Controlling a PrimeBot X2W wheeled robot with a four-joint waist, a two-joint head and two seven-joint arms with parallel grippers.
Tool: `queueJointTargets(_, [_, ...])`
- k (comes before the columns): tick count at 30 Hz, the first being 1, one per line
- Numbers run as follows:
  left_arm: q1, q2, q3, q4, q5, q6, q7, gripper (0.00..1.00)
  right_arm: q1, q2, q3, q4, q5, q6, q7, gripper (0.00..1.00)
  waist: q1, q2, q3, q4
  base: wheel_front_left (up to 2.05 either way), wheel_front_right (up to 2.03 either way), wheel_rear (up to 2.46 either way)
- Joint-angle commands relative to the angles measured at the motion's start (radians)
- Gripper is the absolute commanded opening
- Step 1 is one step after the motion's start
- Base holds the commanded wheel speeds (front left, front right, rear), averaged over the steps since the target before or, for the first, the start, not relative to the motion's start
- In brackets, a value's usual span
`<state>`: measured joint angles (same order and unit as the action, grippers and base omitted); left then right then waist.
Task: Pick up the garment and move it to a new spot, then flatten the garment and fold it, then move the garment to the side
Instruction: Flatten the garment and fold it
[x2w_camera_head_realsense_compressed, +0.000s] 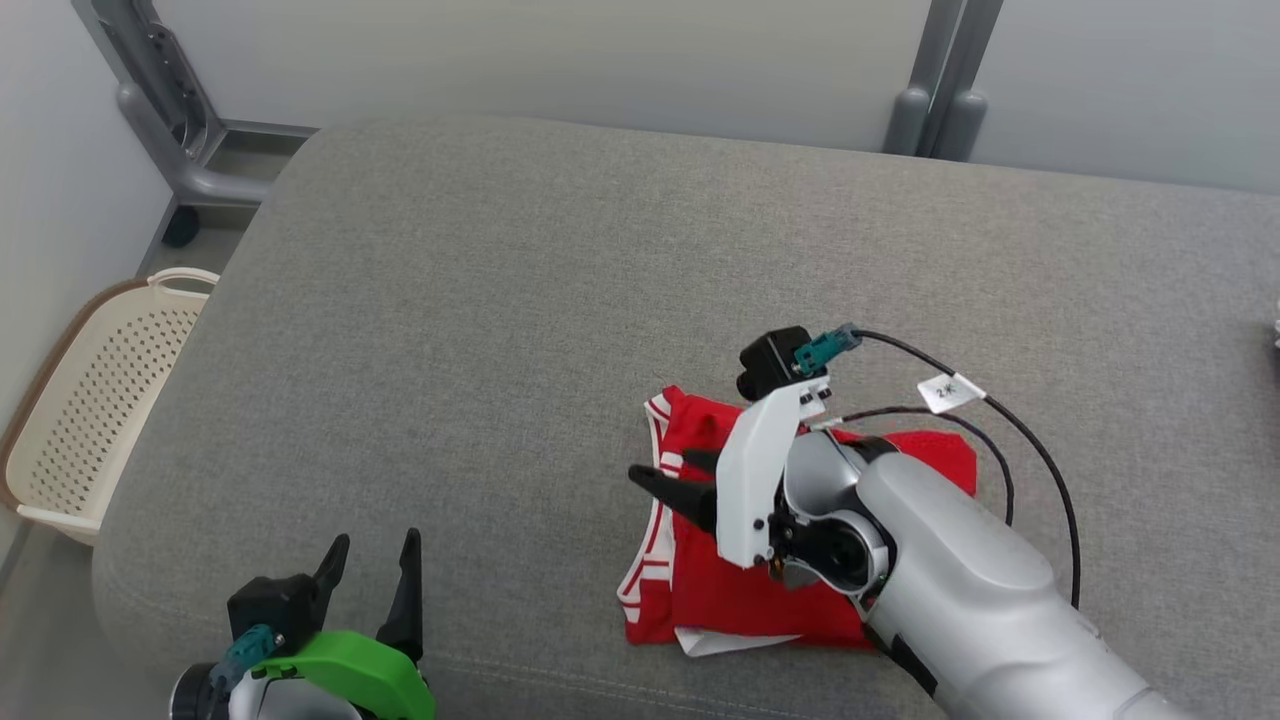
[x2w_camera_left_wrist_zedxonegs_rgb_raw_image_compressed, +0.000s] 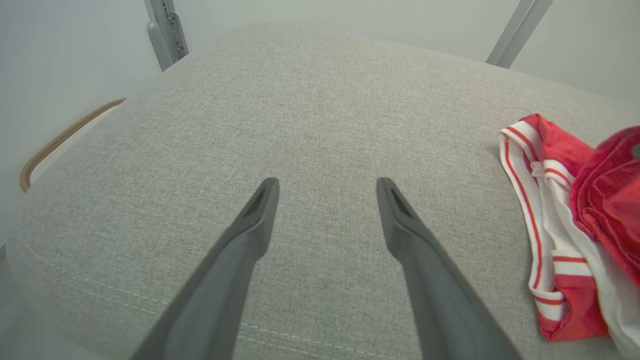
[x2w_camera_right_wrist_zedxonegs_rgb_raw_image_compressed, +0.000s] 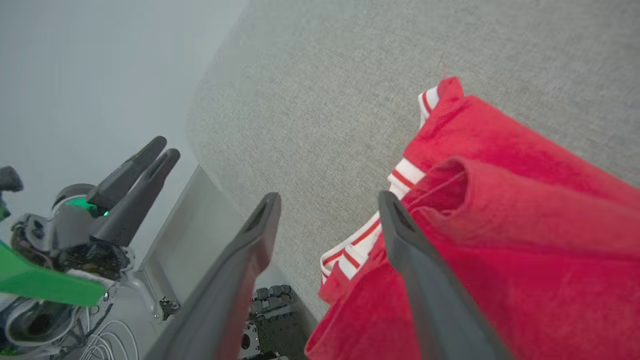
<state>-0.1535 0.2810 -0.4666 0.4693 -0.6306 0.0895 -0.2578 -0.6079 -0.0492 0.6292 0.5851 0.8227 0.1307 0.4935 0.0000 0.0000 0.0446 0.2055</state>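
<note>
Presently find right gripper (x2w_camera_right_wrist_zedxonegs_rgb_raw_image_compressed: 329, 200) with fingers spread wide, holding nothing; mostly bare grey cushion (x2w_camera_right_wrist_zedxonegs_rgb_raw_image_compressed: 325, 100) between the tips. Find garment (x2w_camera_right_wrist_zedxonegs_rgb_raw_image_compressed: 500, 240), red shorts with white striped trim, lying folded on the cushion under and beyond one finger; cannot tell contact from near miss. Note a raised, rolled fold just beside that fingertip. Note left gripper (x2w_camera_left_wrist_zedxonegs_rgb_raw_image_compressed: 327, 185) likewise wide and empty, garment well off to one side of its fingers. Judge folding near done, shift to the side not yet made. Flag risks:
- snagging the rolled fold on the near finger during retreat, dragging the layers open
- closing on the top layer alone, unfolding the stack on lift
- nudging the hem over the cushion edge, close beneath the other right finger
</note>
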Motion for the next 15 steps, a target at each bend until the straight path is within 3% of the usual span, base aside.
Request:
queueJointTargets(1, [-0.004,0.005,0.003,-0.001,0.001,0.007,-0.006,1.00,-0.026,-0.003,-0.006,-0.016,0.018,0.000,-0.023,1.00,0.0000,0.0000,-0.008,-0.009,0.00,0.00,0.00])
queueJointTargets(5, [0.013,0.010,0.006,-0.002,-0.002,0.009,-0.007,1.00,-0.058,-0.003,-0.039,-0.039,0.020,0.000,-0.068,1.00,0.0000,0.0000,-0.025,-0.023,0.00,0.00,0.00])
queueJointTargets(15, [0.042,0.019,0.000,-0.013,-0.006,0.015,-0.006,1.00,-0.030,-0.003,-0.240,-0.023,-0.183,0.000,-0.144,1.00,0.0000,0.0000,-0.060,-0.047,0.00,0.00,0.00])
